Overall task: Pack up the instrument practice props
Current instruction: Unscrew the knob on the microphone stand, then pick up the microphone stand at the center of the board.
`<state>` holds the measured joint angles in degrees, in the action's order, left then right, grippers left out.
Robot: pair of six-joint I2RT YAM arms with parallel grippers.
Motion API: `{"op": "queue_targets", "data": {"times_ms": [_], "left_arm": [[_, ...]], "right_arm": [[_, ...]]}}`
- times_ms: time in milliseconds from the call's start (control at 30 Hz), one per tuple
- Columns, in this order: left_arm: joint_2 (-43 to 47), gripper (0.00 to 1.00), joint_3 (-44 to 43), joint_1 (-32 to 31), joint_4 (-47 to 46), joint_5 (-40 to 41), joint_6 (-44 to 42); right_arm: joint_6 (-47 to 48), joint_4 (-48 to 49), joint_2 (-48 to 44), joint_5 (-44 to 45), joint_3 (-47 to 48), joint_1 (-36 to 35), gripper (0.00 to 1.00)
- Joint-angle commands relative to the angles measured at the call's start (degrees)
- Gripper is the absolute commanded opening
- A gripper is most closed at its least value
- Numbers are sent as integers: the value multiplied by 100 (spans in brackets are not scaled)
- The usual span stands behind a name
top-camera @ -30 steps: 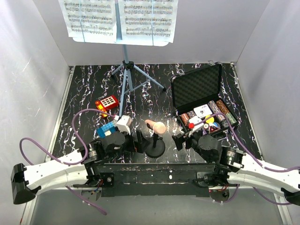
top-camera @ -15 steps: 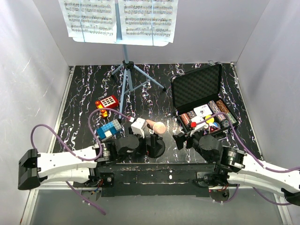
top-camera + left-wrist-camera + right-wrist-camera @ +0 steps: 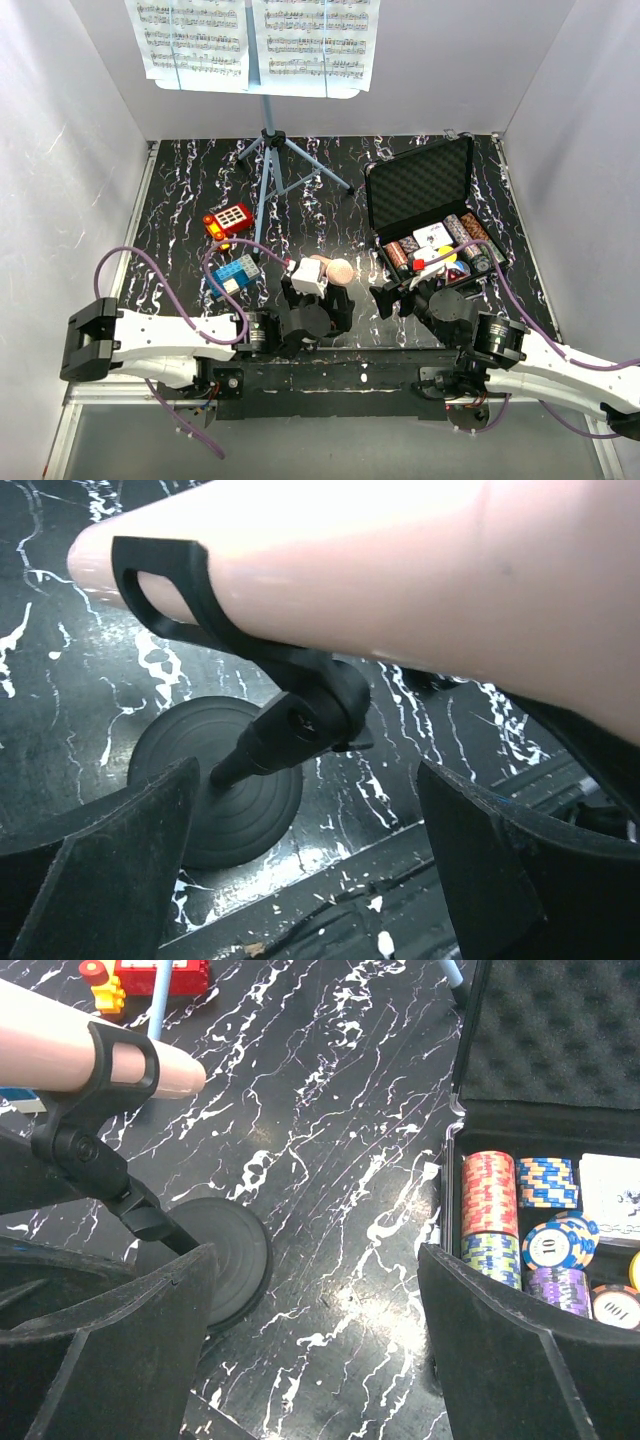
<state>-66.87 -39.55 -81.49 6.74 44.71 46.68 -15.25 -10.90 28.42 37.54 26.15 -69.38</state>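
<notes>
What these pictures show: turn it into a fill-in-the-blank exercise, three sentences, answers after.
1. The sheet-music pages rest on the light-blue music ____.
2. The microphone is clipped above a ____ black base.
3. The open black case holds poker ____.
Missing words: stand; round; chips.
</notes>
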Motion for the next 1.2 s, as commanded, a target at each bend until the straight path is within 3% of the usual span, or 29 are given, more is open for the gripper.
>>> {"op": "queue_targets", "data": {"times_ms": [0,167,333,600,833,1167], "left_arm": [[-142,88,-176,-226,134,1144,535],[-326,86,-211,-394,126,1681,641],[-423,82,-290,-402,-76,1805,168],[-274,68,79,-402,-594,1849,-422],[-98,60,377,-402,-1087,1427,-1142],[1061,59,1353,-385,-2028,276,-2785]], "right_arm": [[-110,9,-74,131,162,4,88],[-128,9,-56,96,136,-5,88],[-137,-18,-56,78,144,-5,88],[-154,-44,-48,34,127,-5,88],[-172,-62,-48,34,136,-5,87],[-137,-62,14,-54,171,13,87]]}}
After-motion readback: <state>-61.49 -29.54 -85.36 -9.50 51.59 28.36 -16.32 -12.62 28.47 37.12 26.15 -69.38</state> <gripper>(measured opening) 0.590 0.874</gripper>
